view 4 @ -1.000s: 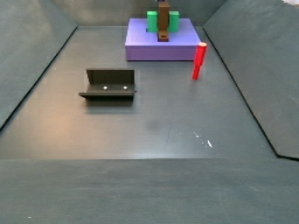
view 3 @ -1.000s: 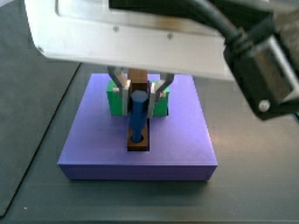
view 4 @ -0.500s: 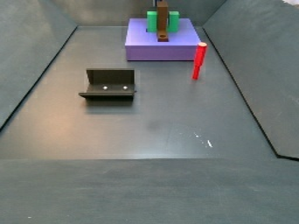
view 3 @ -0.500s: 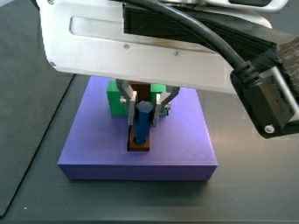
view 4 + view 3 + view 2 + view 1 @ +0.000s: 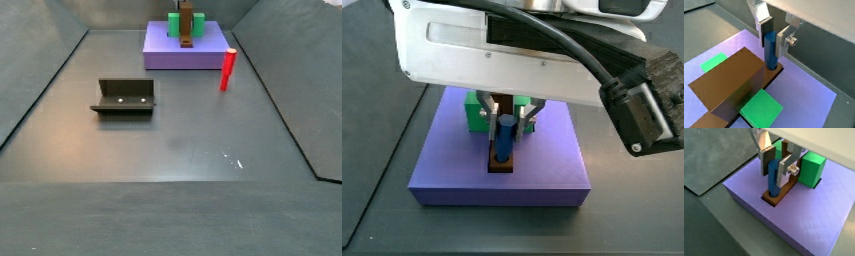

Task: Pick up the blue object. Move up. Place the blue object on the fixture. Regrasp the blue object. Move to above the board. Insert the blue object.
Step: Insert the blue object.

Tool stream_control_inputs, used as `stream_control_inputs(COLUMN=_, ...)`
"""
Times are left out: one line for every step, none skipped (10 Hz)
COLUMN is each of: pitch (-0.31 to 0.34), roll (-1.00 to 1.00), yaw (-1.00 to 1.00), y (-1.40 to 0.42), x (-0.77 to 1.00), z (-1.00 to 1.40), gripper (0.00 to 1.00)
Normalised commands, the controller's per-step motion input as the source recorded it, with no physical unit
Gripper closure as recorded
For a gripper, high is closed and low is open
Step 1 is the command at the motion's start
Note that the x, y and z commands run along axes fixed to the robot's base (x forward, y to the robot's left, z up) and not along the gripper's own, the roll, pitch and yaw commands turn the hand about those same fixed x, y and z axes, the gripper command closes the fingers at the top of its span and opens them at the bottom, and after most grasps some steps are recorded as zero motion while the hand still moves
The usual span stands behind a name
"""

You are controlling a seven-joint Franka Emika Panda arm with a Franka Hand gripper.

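Observation:
The blue object [image 5: 773, 187] stands upright with its lower end in the round hole at the end of the brown board [image 5: 775, 201]. Both wrist views show this, with the blue object [image 5: 771, 56] rising from the board [image 5: 731, 82]. My gripper [image 5: 776, 177] is directly above the board, its silver fingers [image 5: 785, 42] shut on the peg's upper part. In a side view the gripper [image 5: 506, 112] hangs under the big white wrist housing, with the blue object [image 5: 502, 142] below it. The fixture [image 5: 124, 97] sits apart on the floor, with nothing in it.
The board lies on a purple platform [image 5: 502, 185] between green blocks [image 5: 812, 168]. A red upright peg [image 5: 227, 70] stands at the platform's [image 5: 167, 58] front right corner. Dark sloping walls enclose the grey floor [image 5: 174, 160].
The gripper has come down with the blue object. The peg's top now sits lower over the board than a second ago. In the last half second almost nothing moved.

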Motion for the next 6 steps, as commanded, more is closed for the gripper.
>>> stream_control_inputs(pitch=0.023, roll=0.10, yaw=0.00, y=-0.02, x=0.00, z=-0.37, gripper=1.00)
stream_control_inputs(pitch=0.024, roll=0.13, yaw=0.00, y=-0.13, x=0.00, z=-0.28, gripper=1.00)
stream_control_inputs(pitch=0.033, roll=0.11, yaw=0.00, y=-0.13, x=0.00, z=-0.38, gripper=1.00)
stream_control_inputs(pitch=0.044, roll=0.09, yaw=0.00, y=-0.07, x=0.00, z=-0.40, gripper=1.00)
stream_control_inputs(pitch=0.034, roll=0.08, yaw=0.00, y=-0.04, x=0.00, z=-0.24, gripper=1.00)
stream_control_inputs(pitch=0.000, roll=0.00, yaw=0.00, y=0.00, x=0.00, z=0.00, gripper=1.00)
